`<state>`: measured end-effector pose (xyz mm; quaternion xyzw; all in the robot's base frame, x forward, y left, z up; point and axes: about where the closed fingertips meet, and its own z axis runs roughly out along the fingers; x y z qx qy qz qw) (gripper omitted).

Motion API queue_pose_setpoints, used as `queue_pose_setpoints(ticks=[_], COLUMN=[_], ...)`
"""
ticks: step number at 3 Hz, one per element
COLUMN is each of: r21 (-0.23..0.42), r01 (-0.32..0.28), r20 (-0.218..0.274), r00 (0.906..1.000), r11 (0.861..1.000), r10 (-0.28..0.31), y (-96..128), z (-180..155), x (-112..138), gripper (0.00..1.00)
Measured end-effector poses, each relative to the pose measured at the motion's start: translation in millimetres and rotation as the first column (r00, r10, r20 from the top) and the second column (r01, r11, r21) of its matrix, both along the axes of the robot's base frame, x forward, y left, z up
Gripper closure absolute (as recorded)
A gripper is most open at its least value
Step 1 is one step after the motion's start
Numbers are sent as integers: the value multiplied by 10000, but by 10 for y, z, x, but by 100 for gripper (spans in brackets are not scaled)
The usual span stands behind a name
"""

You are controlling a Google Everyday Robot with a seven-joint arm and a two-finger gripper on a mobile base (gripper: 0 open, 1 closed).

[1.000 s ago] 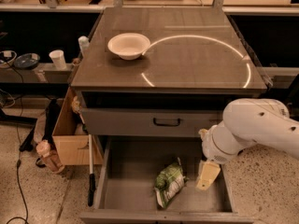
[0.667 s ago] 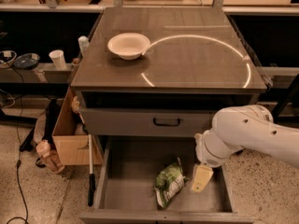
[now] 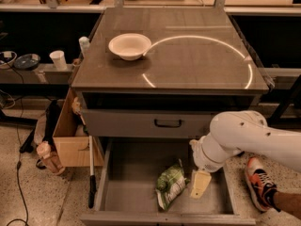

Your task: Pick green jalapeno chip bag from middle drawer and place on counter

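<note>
Over the last second the arm [image 3: 244, 138] had swung in from the right, and the gripper [image 3: 199, 184] had slid left and a little lower into the open drawer, ending closer to the bag than where I first saw it. A shoe had also come into my view at the right.

At this moment the gripper hung inside the open drawer [image 3: 134, 178], pointing down toward the right part of its grey floor. It sat just beside the green jalapeno chip bag [image 3: 170, 186], on the bag's right side. I could not make out whether it touched the bag, but the gripper was open.

The bag lay on the drawer floor near the front wall, roughly at the middle of the drawer's width, with its upper end tilted toward the right. The drawer was pulled well out below the closed grey drawer front [image 3: 122, 124] with its small black handle [image 3: 168, 123].

Above, the counter [image 3: 197, 60] carried the bright ring-shaped reflection and a white bowl [image 3: 130, 46] near its back left part. A cardboard box [image 3: 70, 142] stood on the floor to the left of the cabinet, and an orange and black shoe [image 3: 257, 185] showed at the right of the drawer.
</note>
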<state>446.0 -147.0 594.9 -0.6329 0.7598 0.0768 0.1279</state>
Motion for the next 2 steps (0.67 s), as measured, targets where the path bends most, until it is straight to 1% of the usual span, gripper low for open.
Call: queue_pose_setpoints(ticks=[1, 2], r21=[248, 168], r01=[-522, -1104], r20=[-222, -197], r00=[9984, 9937], r11=[9983, 9937], r10=[527, 1108], y=[139, 399], z=[-205, -532], x=[-33, -2], gripper=[0, 0])
